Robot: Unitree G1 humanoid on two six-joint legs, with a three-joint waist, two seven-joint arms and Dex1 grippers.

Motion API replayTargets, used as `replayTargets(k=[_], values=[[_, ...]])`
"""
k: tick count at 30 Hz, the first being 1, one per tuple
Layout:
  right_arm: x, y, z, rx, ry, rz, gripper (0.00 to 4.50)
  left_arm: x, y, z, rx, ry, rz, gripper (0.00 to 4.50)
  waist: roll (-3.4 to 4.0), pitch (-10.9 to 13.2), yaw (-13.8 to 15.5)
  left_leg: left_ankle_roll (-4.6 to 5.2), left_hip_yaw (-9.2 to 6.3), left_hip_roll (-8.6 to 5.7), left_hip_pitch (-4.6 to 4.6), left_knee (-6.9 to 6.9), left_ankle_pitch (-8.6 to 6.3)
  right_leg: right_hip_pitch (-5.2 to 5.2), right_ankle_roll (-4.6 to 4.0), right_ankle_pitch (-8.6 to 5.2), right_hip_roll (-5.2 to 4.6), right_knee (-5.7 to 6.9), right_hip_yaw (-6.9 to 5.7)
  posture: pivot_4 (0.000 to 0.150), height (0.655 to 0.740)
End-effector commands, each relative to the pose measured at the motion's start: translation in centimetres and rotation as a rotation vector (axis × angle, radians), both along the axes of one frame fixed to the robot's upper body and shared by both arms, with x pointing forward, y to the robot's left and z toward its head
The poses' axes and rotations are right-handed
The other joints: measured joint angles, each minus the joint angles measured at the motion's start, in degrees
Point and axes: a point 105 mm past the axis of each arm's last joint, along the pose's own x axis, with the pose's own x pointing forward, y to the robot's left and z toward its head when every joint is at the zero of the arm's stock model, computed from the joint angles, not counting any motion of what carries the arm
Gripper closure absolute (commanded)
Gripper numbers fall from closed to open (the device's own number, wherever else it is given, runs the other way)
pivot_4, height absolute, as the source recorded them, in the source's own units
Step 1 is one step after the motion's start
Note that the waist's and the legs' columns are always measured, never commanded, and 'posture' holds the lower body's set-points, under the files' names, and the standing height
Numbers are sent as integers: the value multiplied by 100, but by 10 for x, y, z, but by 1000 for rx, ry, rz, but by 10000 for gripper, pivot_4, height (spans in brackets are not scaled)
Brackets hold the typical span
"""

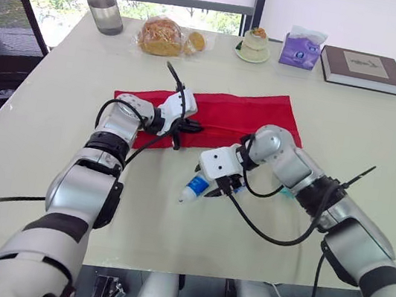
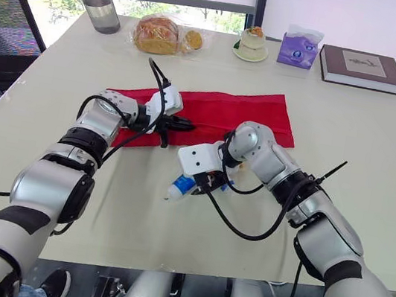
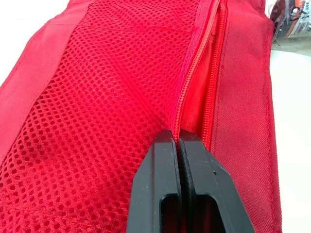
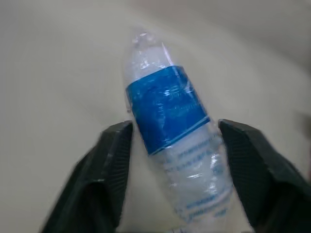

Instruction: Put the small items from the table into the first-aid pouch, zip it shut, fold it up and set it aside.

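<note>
Clearly early going: nothing visibly packed yet. Red pouch [image 1: 248, 115] lying flat and unfolded at the middle of the surface [image 1: 52, 118], zipper [image 3: 194, 73] parted, with mesh pocket alongside. Left end effector [image 1: 189, 126] pressed together at the zipper lip, toward the pouch's 8 o'clock side, seemingly pinching the fabric to steady the opening. Small bottle [image 1: 195, 187] with a blue label lying on its side on the surface, near the pouch at its 6 o'clock, not touching it. Right end effector [image 4: 175, 127] spread wide, one finger on each side of the bottle, not closed on it. Left to do, by the look of things: grip the bottle, carry it to the opening, slide it in, zip shut, fold up, set aside. Cannot tell whether anything sits inside already.
</note>
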Motion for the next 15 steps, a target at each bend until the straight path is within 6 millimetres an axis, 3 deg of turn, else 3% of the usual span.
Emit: replayTargets(k=[1,4,9,15], values=[[-3,4,32,164,11,-21,32488,2,0,11,-28,-45,-1,45000,0,0,1,0,0,0,0,1,0,0,0,0,0,1,0,1500,7387],[-6,-1,53,266,43,-74,44214,2,-1,10,-30,-45,-2,45000,0,0,3,0,-1,0,0,1,0,0,0,0,0,3,-1,1500,7387],[-1,-25,81,391,54,-231,44214,3,-4,10,-33,-47,-4,45000,0,0,22,0,-2,0,0,1,0,1,0,0,-1,2,-2,1500,7387],[13,-119,92,404,-3,-610,44214,2,-6,8,-39,-45,-10,45000,0,0,70,0,-1,-6,-8,2,0,3,0,0,-9,-8,-4,1500,7387]])
